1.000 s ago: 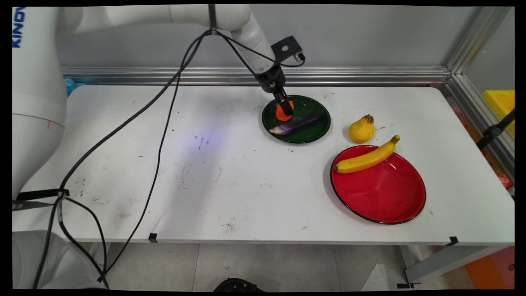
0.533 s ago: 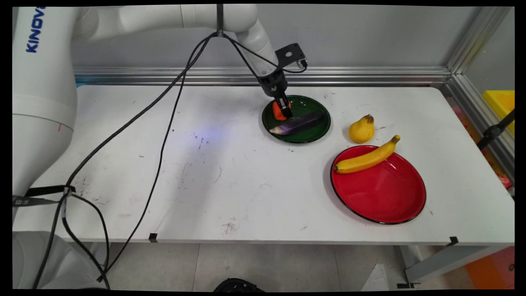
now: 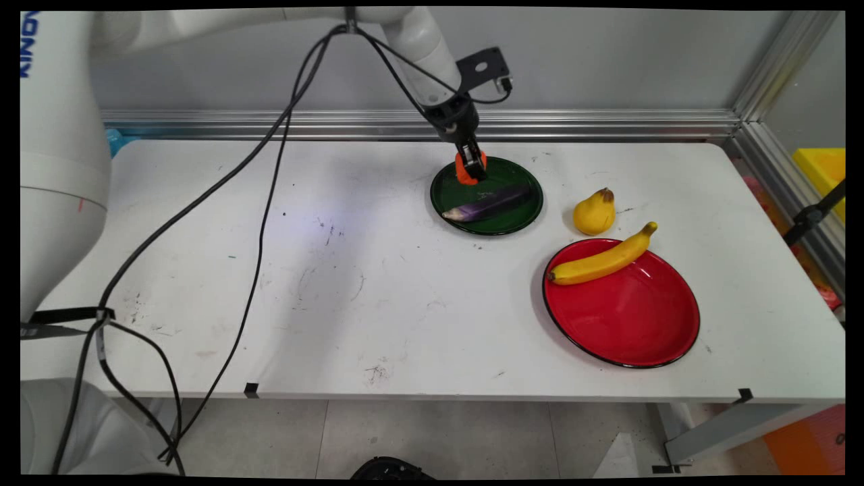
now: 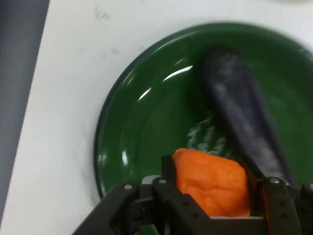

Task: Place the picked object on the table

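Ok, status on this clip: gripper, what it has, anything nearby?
Gripper shut on orange object, above the green plate's far rim. Eggplant lies on that plate, apart. Pear, banana well clear.

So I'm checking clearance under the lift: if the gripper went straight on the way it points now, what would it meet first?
Probably the green plate: the gripper, shut on the orange piece, points down at the plate's bare floor, with the eggplant just to one side. Height above the plate is unclear.

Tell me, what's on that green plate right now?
A purple eggplant lies across the green plate. The claw is shut on an orange thing, held over the plate's far side. The claw hides the dish right beneath it.
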`<control>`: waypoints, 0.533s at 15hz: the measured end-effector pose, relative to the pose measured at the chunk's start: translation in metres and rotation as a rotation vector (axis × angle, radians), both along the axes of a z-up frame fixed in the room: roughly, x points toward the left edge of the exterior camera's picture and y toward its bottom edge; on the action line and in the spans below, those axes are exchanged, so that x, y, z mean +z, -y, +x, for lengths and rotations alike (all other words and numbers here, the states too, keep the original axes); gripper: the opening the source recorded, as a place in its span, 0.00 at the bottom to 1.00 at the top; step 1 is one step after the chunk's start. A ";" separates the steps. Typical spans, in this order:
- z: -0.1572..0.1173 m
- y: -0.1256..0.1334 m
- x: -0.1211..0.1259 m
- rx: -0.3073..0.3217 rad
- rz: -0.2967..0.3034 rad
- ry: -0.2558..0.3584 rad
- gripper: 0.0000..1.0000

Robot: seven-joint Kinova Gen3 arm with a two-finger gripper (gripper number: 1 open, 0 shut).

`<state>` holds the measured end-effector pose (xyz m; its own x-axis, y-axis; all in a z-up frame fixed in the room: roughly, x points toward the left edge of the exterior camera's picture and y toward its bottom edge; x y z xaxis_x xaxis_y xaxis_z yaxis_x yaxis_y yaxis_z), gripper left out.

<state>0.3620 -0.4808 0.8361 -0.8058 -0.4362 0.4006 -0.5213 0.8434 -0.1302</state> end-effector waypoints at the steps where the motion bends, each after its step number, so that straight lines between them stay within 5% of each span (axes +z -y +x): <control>1: -0.003 -0.010 0.010 -0.015 -0.001 -0.006 0.00; 8: -0.018 -0.086 0.049 -0.072 0.038 -0.050 0.00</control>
